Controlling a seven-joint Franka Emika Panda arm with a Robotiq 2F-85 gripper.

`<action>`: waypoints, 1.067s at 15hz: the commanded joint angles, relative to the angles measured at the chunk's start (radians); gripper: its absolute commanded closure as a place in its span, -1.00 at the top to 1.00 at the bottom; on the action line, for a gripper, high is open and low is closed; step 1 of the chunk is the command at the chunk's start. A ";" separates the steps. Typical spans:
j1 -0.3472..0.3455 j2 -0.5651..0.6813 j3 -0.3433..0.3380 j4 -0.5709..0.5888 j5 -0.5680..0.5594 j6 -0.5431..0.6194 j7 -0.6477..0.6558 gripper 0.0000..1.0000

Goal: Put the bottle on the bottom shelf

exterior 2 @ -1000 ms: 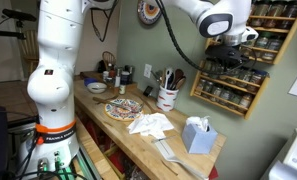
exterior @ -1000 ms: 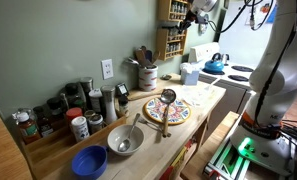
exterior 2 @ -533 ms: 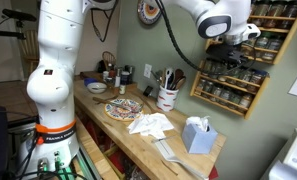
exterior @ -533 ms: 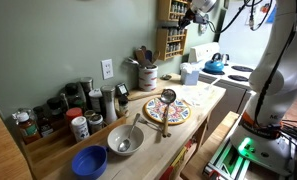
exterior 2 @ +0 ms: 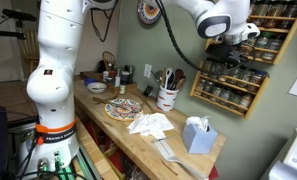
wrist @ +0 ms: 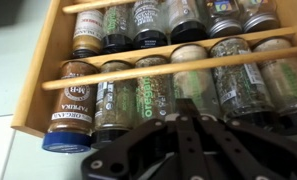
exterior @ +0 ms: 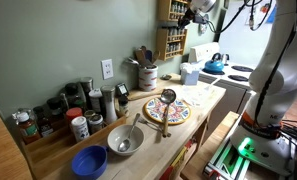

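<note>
The honey-brown wooden spice rack (exterior 2: 250, 62) hangs on the green wall, also in an exterior view (exterior: 171, 30), its tiers lined with small jars. Its bottom shelf (exterior 2: 224, 104) holds a row of dark-capped jars. My gripper (exterior 2: 228, 57) hovers at the rack's middle tiers and shows small in an exterior view (exterior: 191, 16). In the wrist view the black fingers (wrist: 154, 112) look pressed together right in front of a beige powder jar, beside an oregano jar. I see no bottle between the fingers.
Below the rack a wooden counter carries a white utensil crock (exterior 2: 168, 98), a patterned plate (exterior 2: 123, 108), a crumpled cloth (exterior 2: 151, 124) and a tissue box (exterior 2: 196, 133). A white bowl (exterior: 125, 140), a blue bowl (exterior: 89, 161), several jars (exterior: 68, 112) and a blue kettle (exterior: 215, 64) stand further along.
</note>
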 commanded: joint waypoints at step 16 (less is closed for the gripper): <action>-0.027 -0.038 0.030 -0.090 0.145 0.186 -0.040 -1.00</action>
